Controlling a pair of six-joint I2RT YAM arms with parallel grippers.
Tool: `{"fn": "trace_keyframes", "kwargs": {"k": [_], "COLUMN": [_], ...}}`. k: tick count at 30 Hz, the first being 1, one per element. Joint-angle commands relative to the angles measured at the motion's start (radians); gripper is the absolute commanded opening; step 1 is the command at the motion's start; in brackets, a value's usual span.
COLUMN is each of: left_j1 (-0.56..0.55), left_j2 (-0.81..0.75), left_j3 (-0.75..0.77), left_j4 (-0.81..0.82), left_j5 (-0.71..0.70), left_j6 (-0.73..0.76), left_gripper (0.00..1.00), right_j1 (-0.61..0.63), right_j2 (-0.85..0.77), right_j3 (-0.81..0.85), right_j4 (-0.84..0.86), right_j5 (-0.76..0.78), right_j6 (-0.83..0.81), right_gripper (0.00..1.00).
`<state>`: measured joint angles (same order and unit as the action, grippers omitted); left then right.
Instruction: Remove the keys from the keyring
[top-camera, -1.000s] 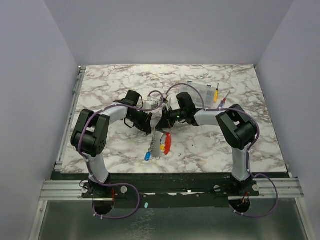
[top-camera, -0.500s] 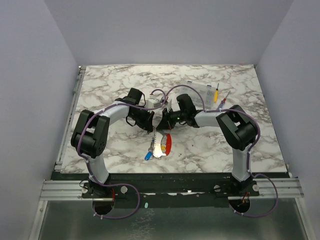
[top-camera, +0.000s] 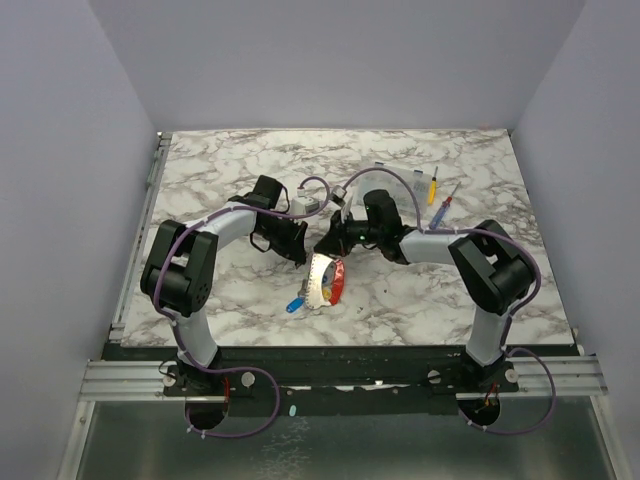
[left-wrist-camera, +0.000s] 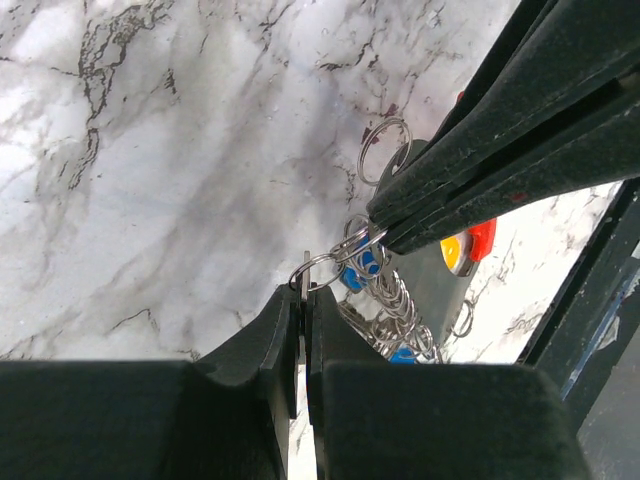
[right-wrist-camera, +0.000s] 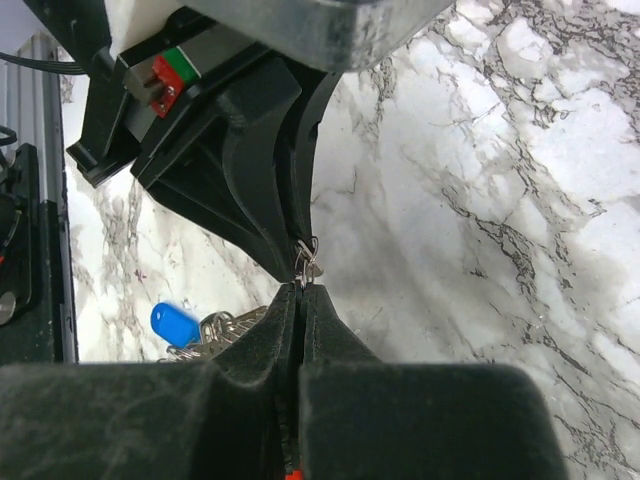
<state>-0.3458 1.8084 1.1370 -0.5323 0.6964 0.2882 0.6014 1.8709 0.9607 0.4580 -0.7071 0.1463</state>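
1. Left gripper (left-wrist-camera: 303, 292) is pinched nearly shut on a thin wire loop of the keyring (left-wrist-camera: 322, 266). The right gripper (right-wrist-camera: 300, 298) is closed fully on the next loop beside it. The two sets of tips almost touch, near the middle of the table (top-camera: 230, 170).
2. Off the ring hang the keys (left-wrist-camera: 385, 300) in a bunch on the near side of both grippers. A blue tag (top-camera: 296, 304) sits at the left of the bunch and a red fob (top-camera: 337, 283) at the right. I cannot quite tell whether the bunch rests on the table or hangs clear of it.
3. Slip: each hold is on round wire at the very fingertips. A pull apart could slide the wire out, and the bunch would drop.
4. Wrong loop: several small rings are linked together here. If the grippers hold links of the chain and not the split coil itself, pulling would only draw the chain taut and free no key.
5. Collision: the tips are so close that a twist of either wrist could knock finger against finger and lever the ring loose.
6. Overpull: a hard tug could bend the wire or scatter the keys across the table.
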Motion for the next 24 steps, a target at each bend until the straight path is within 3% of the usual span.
{"fn": "trace_keyframes", "kwargs": {"k": [1, 9, 10, 13, 16, 18, 20, 22, 24], "left_j1": [0.011, 0.009, 0.014, 0.067, 0.111, 0.115, 0.115, 0.115, 0.114], "left_j2": [-0.015, -0.032, -0.046, -0.095, -0.145, -0.162, -0.165, -0.166, -0.163], "left_j3": [-0.017, -0.023, -0.014, 0.001, -0.004, -0.010, -0.024, -0.037, -0.045], "left_j4": [-0.021, -0.022, -0.027, -0.033, -0.028, -0.016, 0.003, 0.005, 0.004], "left_j5": [0.034, 0.071, 0.065, 0.140, 0.190, 0.150, 0.109, 0.096, 0.082], "left_j6": [-0.001, -0.005, -0.002, 0.015, 0.046, 0.043, 0.027, 0.034, 0.032], "left_gripper": [0.00, 0.00, 0.03, 0.26, 0.33, 0.28, 0.14, 0.06, 0.04], "right_j1": [-0.005, -0.005, -0.005, -0.005, -0.005, -0.005, -0.006, -0.006, -0.006], "right_j2": [-0.058, -0.086, -0.089, -0.102, -0.103, -0.081, -0.052, -0.025, -0.001], "right_j3": [-0.049, -0.089, -0.090, -0.103, -0.103, -0.064, -0.007, 0.034, 0.058], "right_j4": [0.160, 0.292, 0.297, 0.305, 0.287, 0.211, 0.088, 0.004, -0.047], "right_j5": [0.033, -0.031, -0.041, -0.062, -0.073, -0.090, -0.115, -0.144, -0.159], "right_j6": [0.016, 0.045, 0.048, 0.042, 0.033, 0.012, -0.031, -0.052, -0.061], "right_gripper": [0.01, 0.01, 0.01, 0.01, 0.01, 0.01, 0.02, 0.14, 0.24]}}
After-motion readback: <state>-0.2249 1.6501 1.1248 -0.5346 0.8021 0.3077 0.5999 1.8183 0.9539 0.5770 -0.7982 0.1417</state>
